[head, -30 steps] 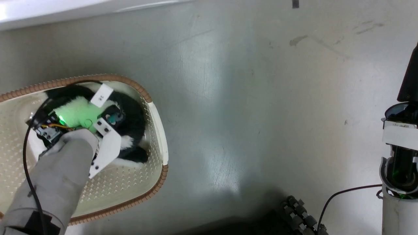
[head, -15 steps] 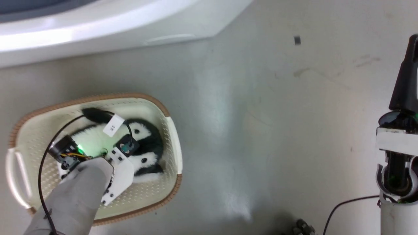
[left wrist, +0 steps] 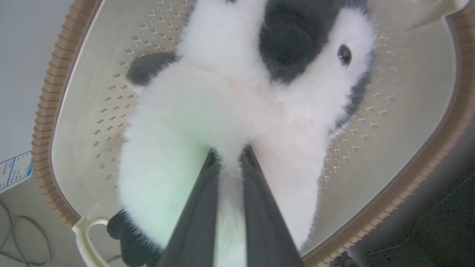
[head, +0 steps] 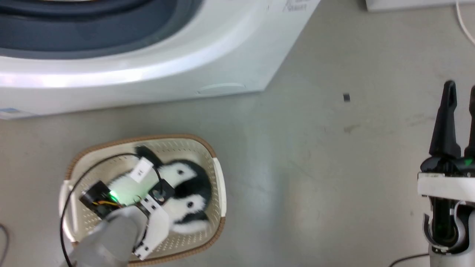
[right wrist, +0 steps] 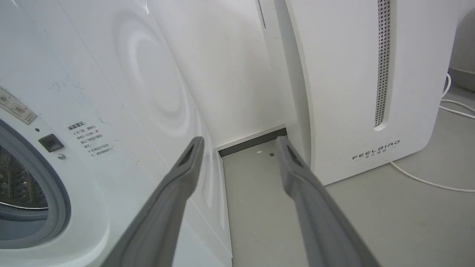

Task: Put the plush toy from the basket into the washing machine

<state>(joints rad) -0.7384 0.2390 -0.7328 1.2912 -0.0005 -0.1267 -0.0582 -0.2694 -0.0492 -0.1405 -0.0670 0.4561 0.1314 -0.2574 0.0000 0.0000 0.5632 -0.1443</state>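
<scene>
The black-and-white penguin plush toy (head: pixel 185 185) lies in the cream basket (head: pixel 174 138) with the brown rim, on the floor at the lower left. My left gripper (left wrist: pixel 230 157) reaches down into the basket and is shut on the white fur of the plush toy (left wrist: pixel 222 96), fingertips sunk in the pile. The basket's perforated wall (left wrist: pixel 107 111) surrounds the toy. The washing machine (head: pixel 148 70) stands just beyond the basket, its grey door seal (head: pixel 92 33) at the top. My right gripper (head: pixel 461 89) hangs open at the right, fingers apart in front of the washing machine (right wrist: pixel 111 111).
A white FEELBIRD appliance (right wrist: pixel 352 92) stands right of the washer with a narrow gap between them. A white cable (right wrist: pixel 419 180) trails on the floor beside it. A dark cable (left wrist: pixel 22 237) lies left of the basket. Bare grey floor (head: pixel 315 167) separates basket and right arm.
The head camera has risen and tilted, bringing the washing machine into view and shrinking the basket. The left gripper keeps its pinch on the toy, whose face now shows. The right gripper stays open.
</scene>
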